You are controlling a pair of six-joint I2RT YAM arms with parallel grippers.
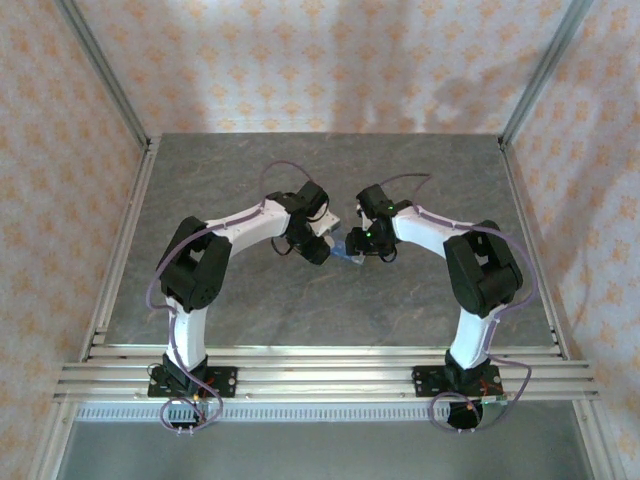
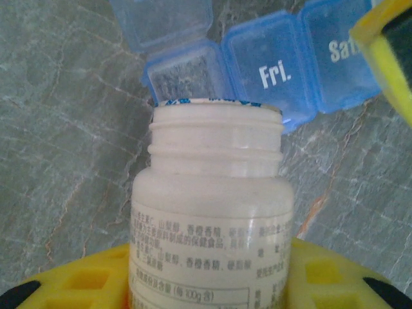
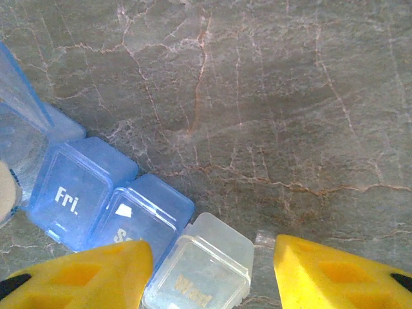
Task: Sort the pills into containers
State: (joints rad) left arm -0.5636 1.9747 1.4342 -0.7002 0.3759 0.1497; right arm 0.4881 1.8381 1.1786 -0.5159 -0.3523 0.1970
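Pill box (image 2: 270, 71) (image 3: 71, 193): translucent blue strip lying flat on the table (image 3: 257, 96), about mid-table in the top view (image 1: 345, 250), between the two grippers. The compartments marked "Fri." and "Sat" are closed. The compartment next to "Fri." (image 2: 183, 74) is open, with its lid (image 2: 161, 22) folded back. Its contents cannot be made out. A clear compartment (image 3: 199, 270) adjoins the "Sat" end; its lettering is faint but reads "Wed".

Bottle (image 2: 212, 212): white plastic, cap off, printed label on its side. Its mouth sits just before the open compartment, and the rim overlaps that compartment's near edge in the left wrist view. Whether they touch cannot be told.

Left gripper (image 2: 209, 283) (image 1: 318, 245): clamped on the body of the bottle, one yellow finger on each side.

Right gripper (image 3: 212, 257) (image 1: 365, 245): fingers apart. The clear compartment lies between them, close against the left finger (image 3: 84, 277), while bare table shows before the right finger (image 3: 335, 273). One of its fingers (image 2: 386, 51) appears beside the "Sat" compartment in the left wrist view.

Both arms reach inward, wrists near each other over the box.
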